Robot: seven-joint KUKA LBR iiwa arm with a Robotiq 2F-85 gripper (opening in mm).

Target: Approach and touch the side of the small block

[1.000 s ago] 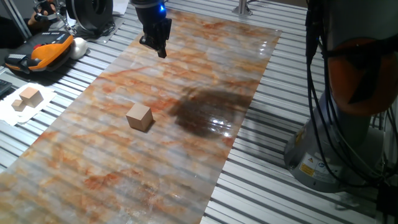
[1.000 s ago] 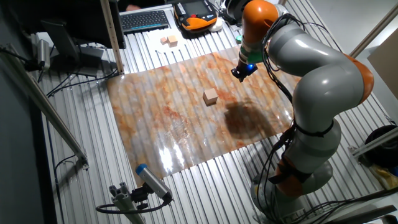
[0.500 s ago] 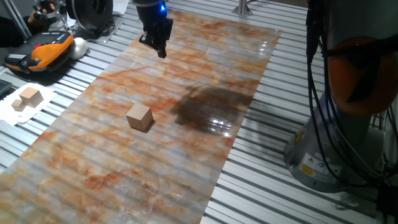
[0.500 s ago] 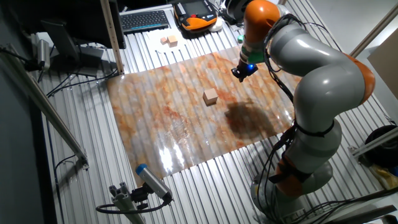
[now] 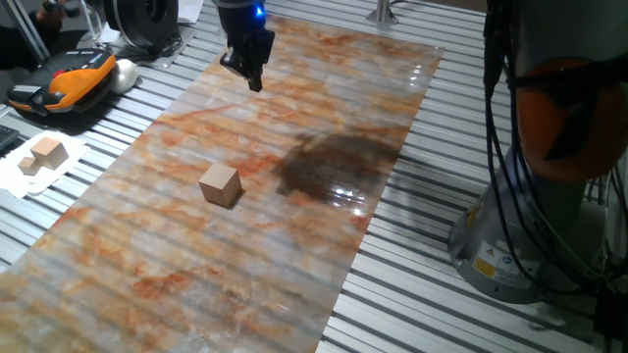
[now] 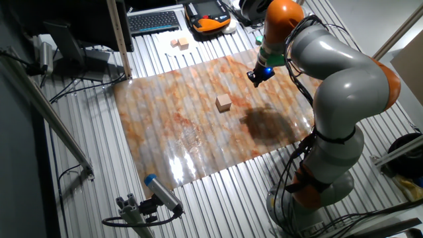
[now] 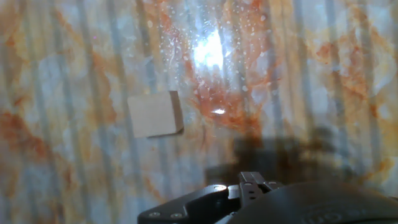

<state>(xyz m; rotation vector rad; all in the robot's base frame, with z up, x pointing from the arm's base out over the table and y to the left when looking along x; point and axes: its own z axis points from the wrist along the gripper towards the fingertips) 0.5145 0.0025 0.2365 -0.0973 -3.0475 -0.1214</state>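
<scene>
On a ribbed metal surface (image 5: 471, 304) lies a glossy orange-and-grey marbled sheet (image 5: 294, 245), with a dark shadow patch near its middle. The grey and orange robot arm (image 6: 337, 79) reaches over the sheet's far end, its black hand (image 5: 251, 71) hanging above the sheet with fingers that look close together (whether they are fully pressed together cannot be told). The small block (image 5: 220, 184), a tan wooden cube, rests upright on the sheet, well apart from the hand. Two paler blocks (image 5: 43, 155) sit on white paper off the sheet.
</scene>
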